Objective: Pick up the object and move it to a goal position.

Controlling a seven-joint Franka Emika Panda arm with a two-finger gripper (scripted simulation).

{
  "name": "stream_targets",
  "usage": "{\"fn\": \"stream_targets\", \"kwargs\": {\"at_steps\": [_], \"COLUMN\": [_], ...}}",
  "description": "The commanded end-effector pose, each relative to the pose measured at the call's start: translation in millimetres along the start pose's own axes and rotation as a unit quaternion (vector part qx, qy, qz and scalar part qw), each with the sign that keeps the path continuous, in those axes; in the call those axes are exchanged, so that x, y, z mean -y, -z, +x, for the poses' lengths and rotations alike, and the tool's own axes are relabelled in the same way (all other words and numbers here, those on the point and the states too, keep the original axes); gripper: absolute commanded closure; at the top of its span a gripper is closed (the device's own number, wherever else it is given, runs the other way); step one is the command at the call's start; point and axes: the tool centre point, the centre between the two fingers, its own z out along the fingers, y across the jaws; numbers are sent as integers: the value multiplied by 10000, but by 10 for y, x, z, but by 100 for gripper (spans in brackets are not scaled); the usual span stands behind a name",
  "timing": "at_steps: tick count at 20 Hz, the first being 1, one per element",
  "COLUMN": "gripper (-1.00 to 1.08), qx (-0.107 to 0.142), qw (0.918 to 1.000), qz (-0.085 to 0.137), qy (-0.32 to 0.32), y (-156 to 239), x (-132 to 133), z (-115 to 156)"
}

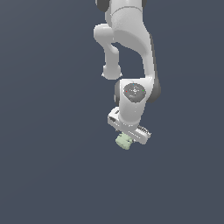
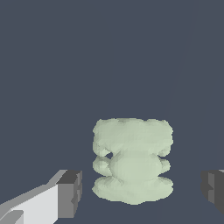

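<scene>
The background is a flat, unbroken slate-blue surface in both views, with no edges or corners showing, so nothing marks where along it the things lie. There is one lump (image 2: 132, 159), one arm (image 1: 129, 39) and one gripper (image 2: 140, 192) with two fingers. The lump is pale green and blocky, built of three stacked bands of rounded bumps parted by grooves, the widest band farthest from the fingers. In the wrist view it stands a little longer than it is wide, its long axis running away from the gripper, between the two fingers but nearer the left one. The dark pad of one finger (image 2: 70, 192) stands just beside the lump with a thin strip of background between them; the other finger (image 2: 213, 189) is farther off, so the gripper is spread and grips nothing. In the exterior view the lump (image 1: 124, 141) peeks out just beneath the gripper (image 1: 131, 136), toward that view's left, with the white arm hanging down from the top edge.
</scene>
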Motion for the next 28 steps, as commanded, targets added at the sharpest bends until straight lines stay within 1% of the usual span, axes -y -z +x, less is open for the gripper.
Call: {"fn": "stream_targets", "kwargs": {"at_steps": [1, 8, 13, 14, 23, 24, 28], "gripper": [-92, -92, -92, 108, 108, 108, 108], "qx": [4, 2, 2, 2, 2, -43, -43], "qw": [10000, 10000, 10000, 10000, 10000, 10000, 10000], "qz": [-4, -3, -3, -3, -3, 40, 40], "qy": [-3, -22, -22, -22, -22, -35, -35], "y": [-73, -420, -472, -472, -472, -367, -328], "x": [-3, -12, -1, -1, -1, 19, 19], "z": [-4, -9, 0, 0, 0, 35, 18]}}
